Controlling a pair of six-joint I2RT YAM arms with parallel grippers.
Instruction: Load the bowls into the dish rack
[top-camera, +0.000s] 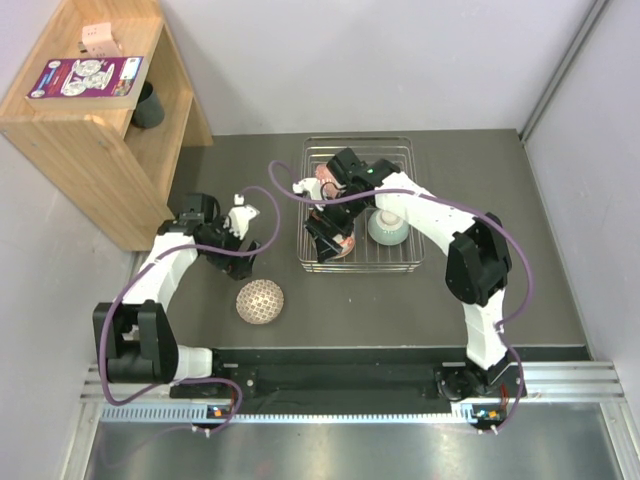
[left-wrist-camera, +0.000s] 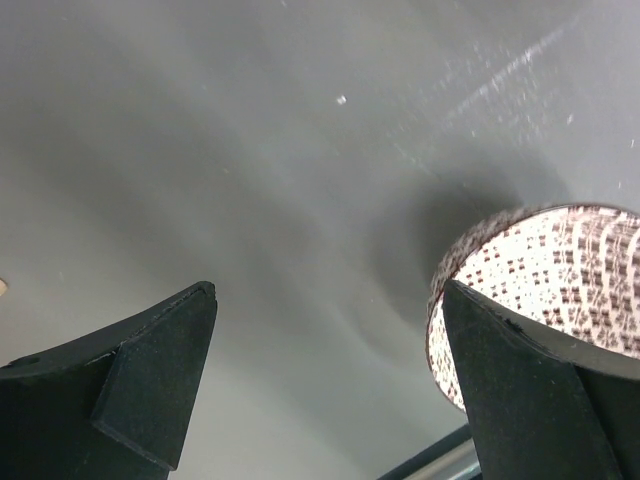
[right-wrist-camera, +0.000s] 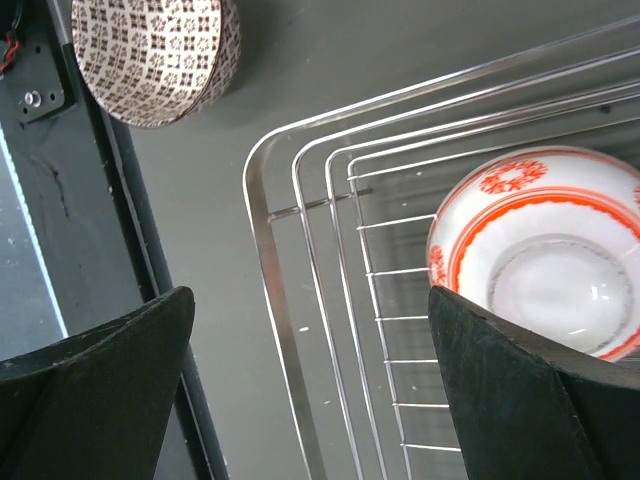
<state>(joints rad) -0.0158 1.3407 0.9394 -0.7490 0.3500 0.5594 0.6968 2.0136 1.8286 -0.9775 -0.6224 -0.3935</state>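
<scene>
1. Top external view: the grey table (top-camera: 500, 260) is the work surface. A wooden shelf (top-camera: 90, 120) stands at its far left corner and has no part in this job.
2. The dish rack (top-camera: 380, 140) sits at the middle of the far side, a spot both arms look able to reach, so it suits loading from either side.
3. The mint green bowl (top-camera: 388, 228) rests in the rack's near right part. The red-orange floral bowl (top-camera: 342, 245) lies just beside it on the wires, near the left corner. A third bowl may sit at the back left, but the arm hides most of it.
4. The beige-brown mesh bowl (top-camera: 260, 301) lies on the table, outside the rack and off its near left corner. It is the one bowl plainly left to load.
5. The right gripper (right-wrist-camera: 310, 300) hangs over the rack's left rim, spread wide and empty. The floral bowl is at its right finger, which suits a bowl just set down.
6. The left gripper (left-wrist-camera: 328, 295) is also released and holds nothing. It is low over bare table with the mesh bowl just past its right finger. Its wide spread would fit over that bowl's rim, so I judge this bowl to be its target.
</scene>
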